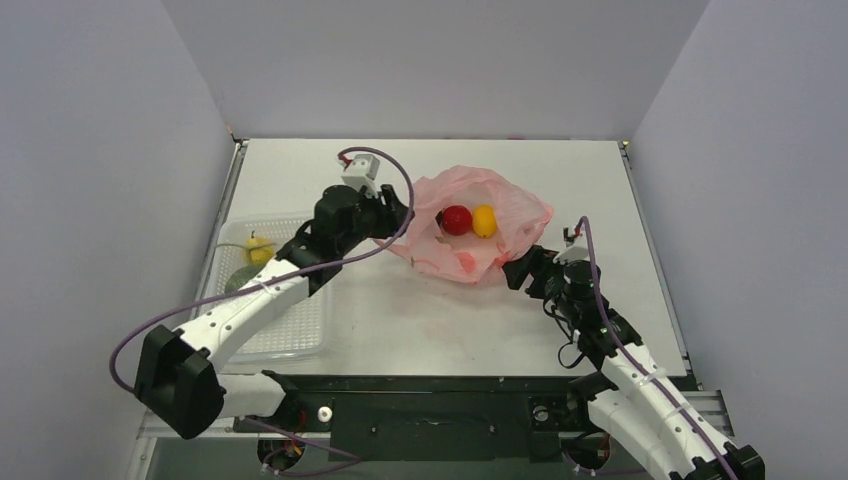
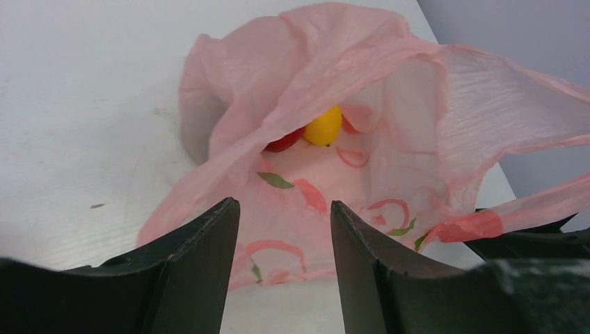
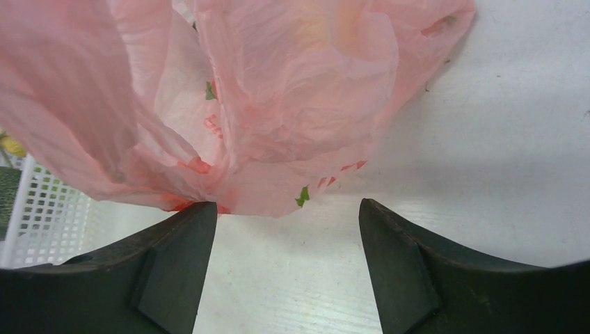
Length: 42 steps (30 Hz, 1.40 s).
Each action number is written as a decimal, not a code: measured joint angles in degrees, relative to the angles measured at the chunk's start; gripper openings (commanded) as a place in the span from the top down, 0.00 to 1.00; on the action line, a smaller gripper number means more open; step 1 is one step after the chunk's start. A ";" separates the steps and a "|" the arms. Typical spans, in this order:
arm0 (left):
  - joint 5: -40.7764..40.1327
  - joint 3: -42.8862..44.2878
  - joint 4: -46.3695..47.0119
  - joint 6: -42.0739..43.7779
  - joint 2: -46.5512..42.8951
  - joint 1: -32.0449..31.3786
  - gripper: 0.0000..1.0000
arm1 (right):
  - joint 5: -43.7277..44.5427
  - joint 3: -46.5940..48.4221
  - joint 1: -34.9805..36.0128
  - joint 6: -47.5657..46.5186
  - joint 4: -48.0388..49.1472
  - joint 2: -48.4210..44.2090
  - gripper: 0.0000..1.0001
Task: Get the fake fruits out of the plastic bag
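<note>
In the left wrist view, a pink fold of the plastic bag (image 2: pixel 313 76) hides most of the red fruit (image 2: pixel 284 143).

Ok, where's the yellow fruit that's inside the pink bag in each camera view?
Top external: the yellow fruit lies right of centre, in the open mouth of the plastic bag, right beside the red fruit.
Left wrist: upper centre, deep in the bag, with the red fruit half hidden to its left.
Right wrist: not clearly visible; pink film covers it.
Shared landmark: the plastic bag.
</note>
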 measured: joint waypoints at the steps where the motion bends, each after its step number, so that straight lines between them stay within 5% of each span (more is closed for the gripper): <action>1: 0.17 0.76 1.14 -0.02 2.08 -1.66 0.52 | -0.48 0.28 0.00 0.28 -0.37 -0.48 0.29; 15: -0.94 17.11 4.24 3.61 26.56 -14.80 0.56 | -3.06 5.16 0.04 2.38 -4.44 -3.98 0.32; 19: -1.25 21.73 3.26 5.01 32.26 -15.91 0.49 | -1.33 5.16 0.04 2.40 -4.33 -1.99 0.38; 25: -4.33 29.05 -0.79 8.26 40.30 -16.96 0.34 | 0.52 5.16 0.04 1.62 -4.15 0.98 0.59; 33: -11.50 35.89 -6.69 14.10 47.01 -17.25 0.28 | 1.09 5.16 0.04 0.02 -1.55 3.50 0.96; 42: -18.60 42.84 -11.45 18.12 53.59 -17.22 0.25 | 1.11 5.16 0.04 -0.57 0.39 5.92 1.00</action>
